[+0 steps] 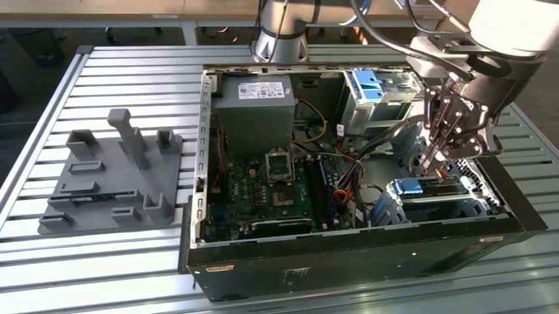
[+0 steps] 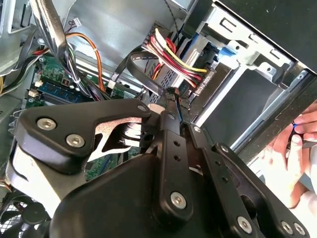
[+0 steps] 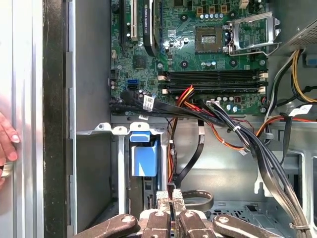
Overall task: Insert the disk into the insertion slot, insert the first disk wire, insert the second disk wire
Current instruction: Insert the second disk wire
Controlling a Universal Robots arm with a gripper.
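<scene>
A big slatted metal worktop under everything. On it, a black computer case lying open, and well apart toward the exterior view's left, a grey plastic holder tray with posts and pockets. Inside the case, a green motherboard in the middle, a grey power supply with a white sticker at the far end, and a taller cage with blue-fronted drives in the far corner on the exterior view's right. In the near corner on that same side, the insertion slot, a silver cage, with the disk already sitting inside, blue frame showing at the end. Right above that end of the disk, the gripper, pointing down from the robot arm. In the first wrist view, gripper fingertips almost together, pinched on a small black wire plug, just beside the blue tab of the disk. In the second wrist view, the same black plug at the tip of the gripper, very near a bundle of red, yellow and black wires at the disk's end. A person's hand over the worktop beside the case in the first wrist view.
</scene>
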